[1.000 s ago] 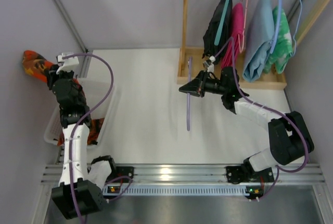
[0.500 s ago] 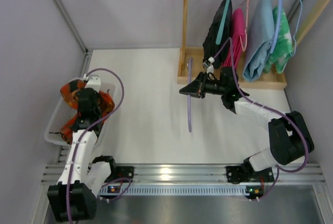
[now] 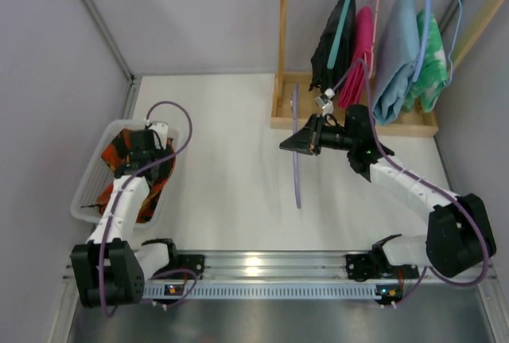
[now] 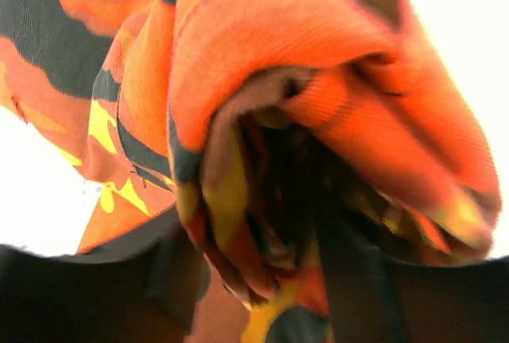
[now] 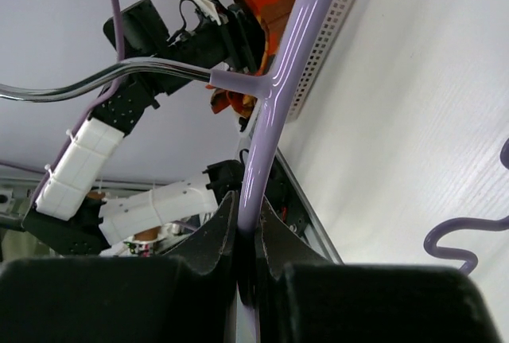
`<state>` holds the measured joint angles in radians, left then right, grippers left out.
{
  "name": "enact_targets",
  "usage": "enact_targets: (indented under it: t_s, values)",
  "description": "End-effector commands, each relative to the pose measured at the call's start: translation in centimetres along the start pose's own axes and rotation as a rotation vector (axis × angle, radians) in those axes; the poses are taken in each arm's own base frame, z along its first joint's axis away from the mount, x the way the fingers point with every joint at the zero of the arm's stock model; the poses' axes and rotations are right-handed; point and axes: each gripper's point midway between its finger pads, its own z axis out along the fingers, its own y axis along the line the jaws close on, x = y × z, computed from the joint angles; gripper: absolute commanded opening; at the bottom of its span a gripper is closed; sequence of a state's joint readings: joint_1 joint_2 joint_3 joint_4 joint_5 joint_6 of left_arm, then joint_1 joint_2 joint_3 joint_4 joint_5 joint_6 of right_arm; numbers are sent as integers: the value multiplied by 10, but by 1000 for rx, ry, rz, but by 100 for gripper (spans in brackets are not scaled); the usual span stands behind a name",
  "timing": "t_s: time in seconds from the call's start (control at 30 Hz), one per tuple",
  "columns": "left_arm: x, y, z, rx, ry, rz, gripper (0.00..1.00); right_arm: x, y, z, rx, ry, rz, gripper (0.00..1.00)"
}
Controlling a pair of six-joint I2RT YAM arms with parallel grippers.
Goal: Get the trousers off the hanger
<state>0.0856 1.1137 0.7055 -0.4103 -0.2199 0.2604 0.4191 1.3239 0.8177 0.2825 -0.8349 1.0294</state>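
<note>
While tight on the hanger (image 5: 274, 112), right gripper (image 5: 246, 217); left gripper (image 3: 143, 146) among trousers (image 4: 318, 40).

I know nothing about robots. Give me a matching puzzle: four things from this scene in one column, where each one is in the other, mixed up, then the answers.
1 trousers
2 hanger
3 pink garment
4 basket

A hanging on the wooden rack
B on the left side of the table
C lying in the basket
D clamped in the right tool

Pairs: 1-C, 2-D, 3-A, 4-B
</note>
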Motion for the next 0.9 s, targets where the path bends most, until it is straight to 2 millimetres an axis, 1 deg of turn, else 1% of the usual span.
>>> enact_targets:
  t_s: [0.0,0.03,0.07,0.1,0.13,0.17,0.23,0.27,0.33,0.37,0.4,0.43,0.47,0.5,0.53,0.57,0.6,0.67,0.7,0.73,0.77,0.8,0.87]
  values:
    - [-24,-18,-30,147,-70,-45,62,4,30,-10,-67,-15,-123,0]
    - [-39,-16,-46,165,-124,-51,74,5,30,-11,-66,-15,-124,0]
    - [-47,-15,-54,175,-147,-52,80,6,34,-13,-73,-17,-132,0]
    - [-57,-12,-64,180,-177,-55,85,8,35,-14,-71,-15,-128,0]
    - [-63,-14,-76,210,-197,-55,88,8,37,-15,-75,-16,-136,0]
    - [-86,-11,-93,234,-266,-58,94,10,40,-17,-80,-17,-141,0]
    - [-105,-13,-113,279,-331,-56,96,11,44,-18,-85,-21,-144,0]
    - [-123,-12,-133,310,-403,-56,96,12,50,-19,-96,-24,-153,0]
    - [-142,-34,-160,473,-487,-44,96,10,57,-17,-108,-46,-148,0]
    - [-148,-43,-168,539,-507,-43,96,10,63,-15,-121,-49,-148,0]
    - [-157,-61,-189,676,-550,-25,96,6,65,-13,-124,-74,-151,0]
    - [-160,-71,-198,747,-552,-39,95,3,71,-12,-132,-85,-149,0]
    - [-163,-79,-205,802,-553,-38,95,2,72,-8,-130,-91,-147,0]
    - [-167,-88,-207,848,-538,-40,95,-4,72,-6,-117,-118,-140,0]
    - [-166,-110,-217,921,-529,-1,95,-10,77,-3,-120,-131,-138,0]
    - [-168,-120,-219,943,-524,19,95,-14,78,-1,-118,-142,-135,0]
    - [-168,-147,-231,1013,-526,82,95,-20,80,1,-114,-163,-129,0]
    - [-167,-171,-243,1085,-523,110,94,-29,83,7,-117,-177,-103,0]
    - [-163,-189,-256,1150,-522,138,93,-35,89,9,-139,-195,-108,0]
    - [-164,-202,-257,1195,-499,99,91,-40,89,13,-144,-199,-67,0]
    - [-164,-209,-260,1223,-490,85,89,-43,92,15,-153,-205,-56,0]
    - [-160,-221,-267,1268,-475,93,89,-47,96,16,-162,-216,-51,0]
    - [-162,-236,-275,1319,-467,73,89,-51,104,20,-176,-221,-42,0]
